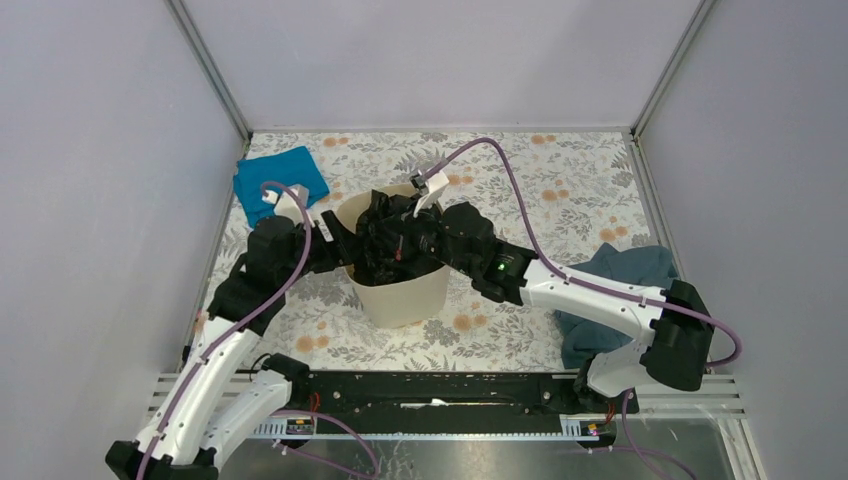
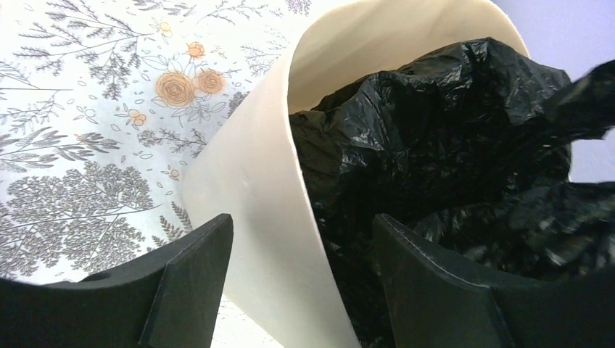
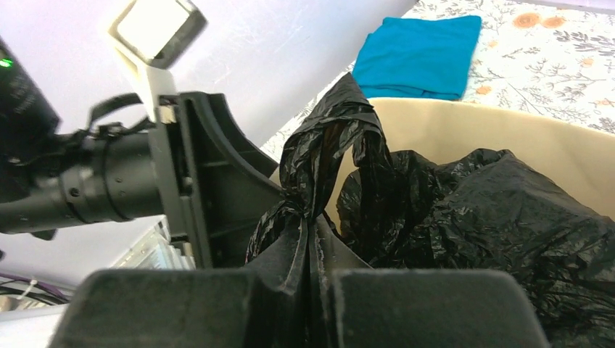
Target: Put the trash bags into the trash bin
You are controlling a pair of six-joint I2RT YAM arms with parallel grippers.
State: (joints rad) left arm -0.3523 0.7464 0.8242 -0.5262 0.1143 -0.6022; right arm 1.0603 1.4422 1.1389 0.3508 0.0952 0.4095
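Black trash bag (image 1: 385, 240) bunched inside the trash bin (image 1: 400, 295), heaped above its rim. Stuffing step, seemingly. Right gripper (image 3: 312, 246) clenched on a twisted fold of bag; left gripper (image 2: 301, 232) spread open astride the bin wall. Next: let go of the fold, then close again.
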